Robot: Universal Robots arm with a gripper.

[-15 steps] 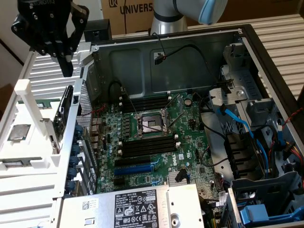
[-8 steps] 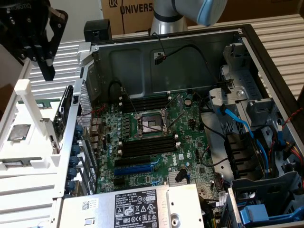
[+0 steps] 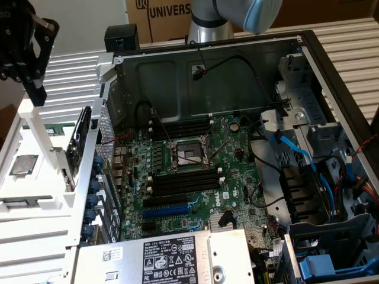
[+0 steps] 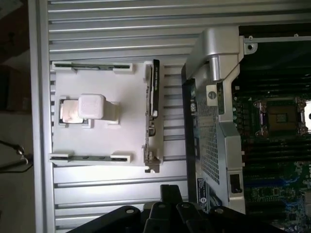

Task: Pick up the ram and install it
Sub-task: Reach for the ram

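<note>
A ram stick [image 3: 59, 128], green with a pale label, lies in an edge slot of the white holder [image 3: 35, 183] at the exterior view's left. The wrist view shows it [image 4: 92, 65] and a second stick [image 4: 90, 158] on the opposite edge of the holder [image 4: 131, 126]. My black gripper [image 3: 35, 94] hangs shut above the holder's near end and holds nothing. Its fingertips [image 4: 167, 194] point at the ribbed table beside the holder. Inside the open computer case, the empty black memory slots [image 3: 183, 180] flank the processor socket [image 3: 189, 155].
A dark card [image 3: 80, 139] stands on edge along the holder's side nearest the case. A chip [image 3: 23, 164] sits in the holder's middle. The case wall [image 3: 100, 177], a blue drive bracket [image 3: 169, 208], loose cables [image 3: 296, 154] and the power supply [image 3: 166, 257] crowd the exterior view's right.
</note>
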